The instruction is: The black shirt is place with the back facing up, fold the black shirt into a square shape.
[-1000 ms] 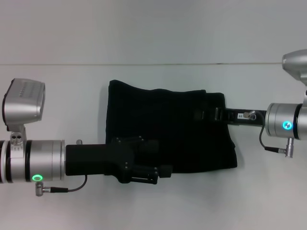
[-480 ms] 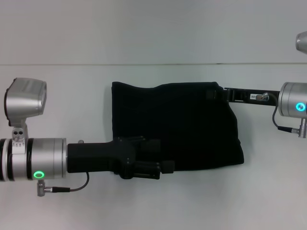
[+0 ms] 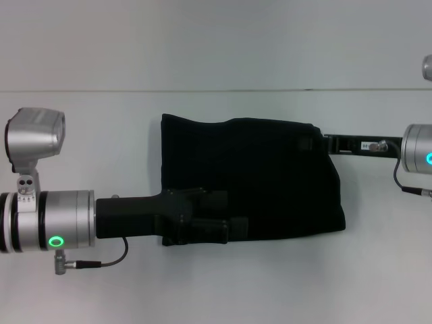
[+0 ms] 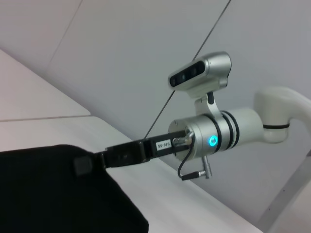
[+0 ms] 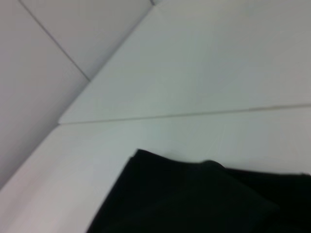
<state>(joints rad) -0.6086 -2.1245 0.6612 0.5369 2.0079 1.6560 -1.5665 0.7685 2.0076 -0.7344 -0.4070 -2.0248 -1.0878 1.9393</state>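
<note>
black shirt (image 3: pixel 256 179) folded on table (image 3: pixel 202 54); left gripper (image 3: pixel 229 226) near edge, right gripper (image 3: pixel 314 143) far corner.

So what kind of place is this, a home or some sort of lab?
Most likely a robot lab or test bench, not a home. A bare white table holds only the folded black shirt, worked by two metal arms, the left claw and right claw at its edges.
</note>
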